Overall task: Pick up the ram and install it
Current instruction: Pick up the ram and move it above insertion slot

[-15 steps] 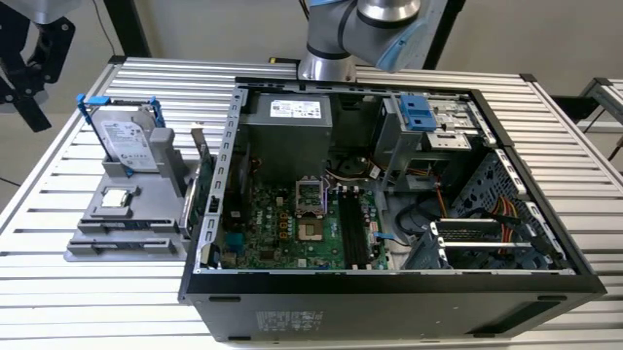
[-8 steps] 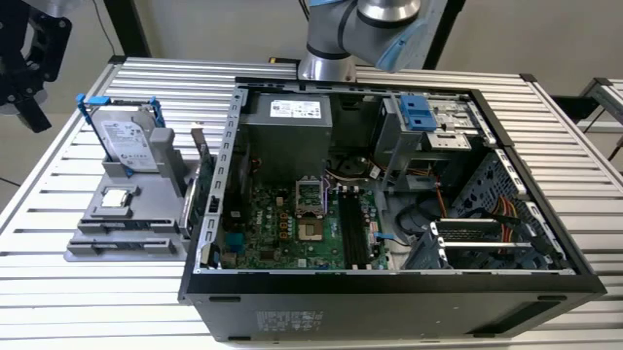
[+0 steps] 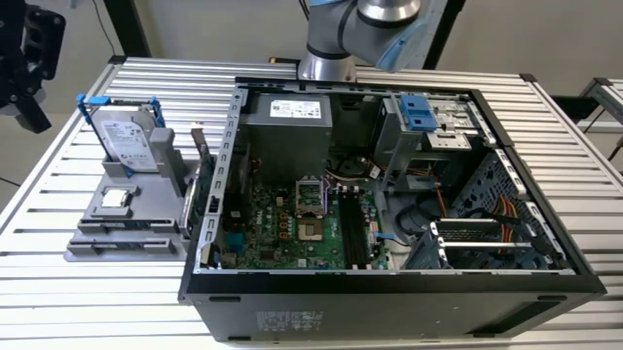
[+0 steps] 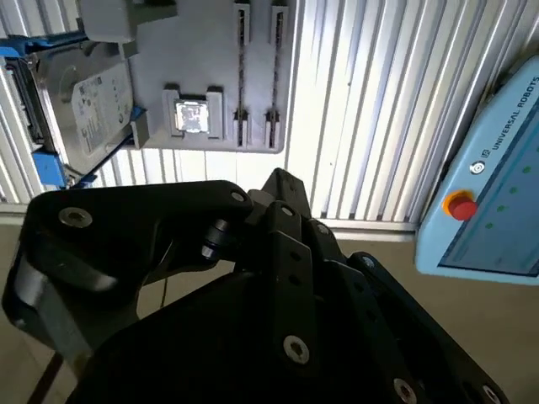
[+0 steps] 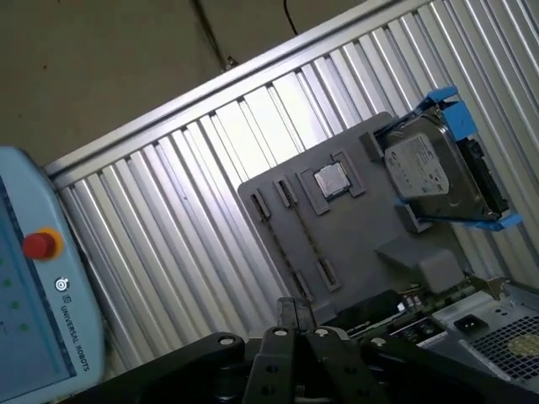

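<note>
**A:** Where's the ram?

**B:** My best guess is the 2 thin sticks at the front of the gray fixture in the exterior view. They stand on edge in its narrow slots, away from the wall of the open computer case (image 3: 389, 306). They're seen almost edge-on, so I can't be sure.

**A:** And the claw?

**B:** The claw (image 3: 29, 102) hangs beyond the edge of the tabletop (image 3: 98, 306), at the exterior view's left. It's well apart from the ram. I can't tell whether it's wide or narrow, but it looks empty-handed.

**A:** What else sits on that fixture?

**B:** In both wrist views, the hard drive (image 4: 88, 101) stands in its blue frame at 1 end. The processor chip (image 4: 192, 116) lies flat in its pocket. The 2 narrow slots (image 4: 242, 76) just beside the chip each hold a thin ram stick.

**A:** So how should the reach be done well?

**B:** The pickup hasn't begun. I'd line the claw up with one stick's length and come straight down from above. Then I'd grip across its 2 flat faces near the middle. The slots are open and away from the case wall. A crooked grip would likely make seating it on the motherboard (image 3: 292, 226) harder.
</note>
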